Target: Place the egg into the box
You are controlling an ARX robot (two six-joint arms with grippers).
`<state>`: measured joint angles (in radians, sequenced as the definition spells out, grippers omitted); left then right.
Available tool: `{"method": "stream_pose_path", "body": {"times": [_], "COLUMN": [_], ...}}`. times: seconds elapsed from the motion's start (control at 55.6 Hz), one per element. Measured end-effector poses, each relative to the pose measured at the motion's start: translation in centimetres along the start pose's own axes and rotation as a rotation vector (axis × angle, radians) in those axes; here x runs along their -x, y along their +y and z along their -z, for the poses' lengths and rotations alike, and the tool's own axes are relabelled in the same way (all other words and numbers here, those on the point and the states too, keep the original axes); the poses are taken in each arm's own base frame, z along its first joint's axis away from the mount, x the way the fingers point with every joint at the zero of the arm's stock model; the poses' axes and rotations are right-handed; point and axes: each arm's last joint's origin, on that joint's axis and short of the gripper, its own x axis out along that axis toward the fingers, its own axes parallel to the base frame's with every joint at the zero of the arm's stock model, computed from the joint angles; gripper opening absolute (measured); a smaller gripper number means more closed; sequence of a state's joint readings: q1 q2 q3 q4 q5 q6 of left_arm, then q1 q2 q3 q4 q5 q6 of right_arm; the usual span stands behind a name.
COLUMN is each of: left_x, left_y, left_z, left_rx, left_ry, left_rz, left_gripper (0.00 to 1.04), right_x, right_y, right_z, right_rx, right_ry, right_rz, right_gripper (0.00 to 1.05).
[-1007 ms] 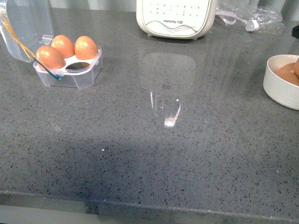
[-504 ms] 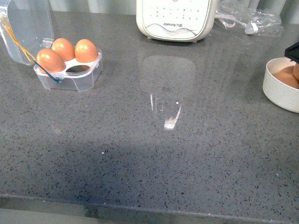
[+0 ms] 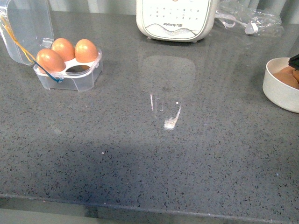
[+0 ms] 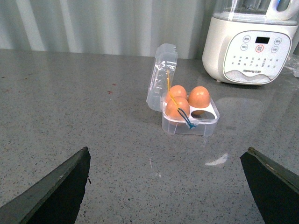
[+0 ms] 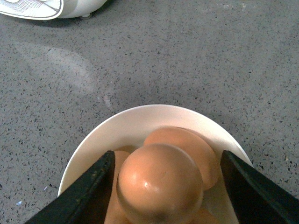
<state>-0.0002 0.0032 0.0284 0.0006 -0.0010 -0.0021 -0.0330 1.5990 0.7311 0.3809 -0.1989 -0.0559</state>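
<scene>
Front view: we find the box at the far left of the counter. Its lid is raised, three eggs are seated, and the near-right cup is empty. The white bowl sits at the right edge, well apart from the box.

Left wrist view: the left gripper has its jaws spread wide and holds nothing. It is over the counter, nearer than the box.

Right wrist view: the right gripper has its jaws apart on either side of the egg. This egg lies topmost in the bowl on other eggs. We cannot tell whether the jaws touch it.
</scene>
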Motion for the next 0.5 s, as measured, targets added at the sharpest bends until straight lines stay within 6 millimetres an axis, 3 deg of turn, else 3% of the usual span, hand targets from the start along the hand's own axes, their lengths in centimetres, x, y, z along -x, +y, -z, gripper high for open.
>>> {"method": "stream_pose_path", "body": {"times": [0.18,0.504], "left_x": [0.0,0.0], "left_y": [0.0,0.0], "left_z": [0.0,0.0], "left_rx": [0.0,0.0], "left_ry": [0.0,0.0], "left_rz": [0.0,0.0], "left_gripper": [0.98,0.98], "right_x": [0.0,1.3], "right_y": [0.0,0.8], "right_z": [0.3,-0.8], "right_rx": [-0.001,0.013], "right_ry": [0.005,-0.015], "right_rz": [-0.002,-0.018], "right_gripper": [0.44,0.43]}}
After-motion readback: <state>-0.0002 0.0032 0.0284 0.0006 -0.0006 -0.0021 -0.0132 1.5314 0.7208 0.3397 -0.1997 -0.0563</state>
